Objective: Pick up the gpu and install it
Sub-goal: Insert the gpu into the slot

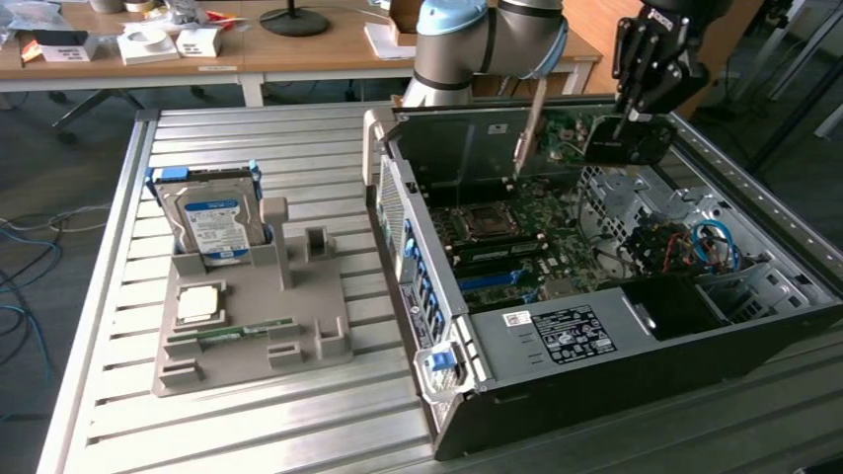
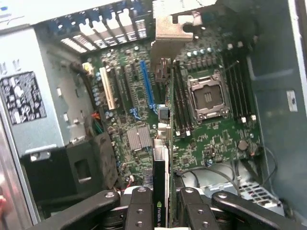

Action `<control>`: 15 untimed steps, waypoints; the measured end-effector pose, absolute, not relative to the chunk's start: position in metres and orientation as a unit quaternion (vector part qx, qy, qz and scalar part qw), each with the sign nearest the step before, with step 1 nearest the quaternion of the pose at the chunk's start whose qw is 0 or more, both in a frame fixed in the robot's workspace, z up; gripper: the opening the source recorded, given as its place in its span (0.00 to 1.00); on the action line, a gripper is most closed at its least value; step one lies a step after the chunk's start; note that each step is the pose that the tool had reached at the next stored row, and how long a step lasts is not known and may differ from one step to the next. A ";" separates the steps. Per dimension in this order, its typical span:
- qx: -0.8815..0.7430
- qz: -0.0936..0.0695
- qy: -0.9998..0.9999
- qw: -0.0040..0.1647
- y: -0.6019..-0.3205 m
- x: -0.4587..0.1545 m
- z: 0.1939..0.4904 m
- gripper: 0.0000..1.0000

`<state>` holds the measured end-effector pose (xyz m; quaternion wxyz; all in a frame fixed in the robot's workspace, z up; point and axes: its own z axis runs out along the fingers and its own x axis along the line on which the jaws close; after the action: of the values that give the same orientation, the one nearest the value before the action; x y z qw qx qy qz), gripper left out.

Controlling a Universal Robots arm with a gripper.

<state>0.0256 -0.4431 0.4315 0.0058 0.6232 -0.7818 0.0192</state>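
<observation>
The gpu, a dark green card with a black cooler and a silvery end bracket, hangs above the far end of the open computer case. My gripper is shut on the cooler end of it, and the bracket points toward the case's rear wall. In the wrist view the gpu appears edge-on, clamped between the black fingers. It hovers over the motherboard, well above and beyond the blue slot, and touches no slot.
A grey fixture tray on the exterior view's left holds a blue-labelled hard drive, a square chip and a slim RAM stick. Inside the case are the power supply, the drive cage with cables and the processor socket.
</observation>
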 end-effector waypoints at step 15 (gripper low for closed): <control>0.711 0.028 -0.703 0.010 -0.443 0.026 0.432 0.26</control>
<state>0.0256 -0.4431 0.4315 0.0100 0.7108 -0.7028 0.0277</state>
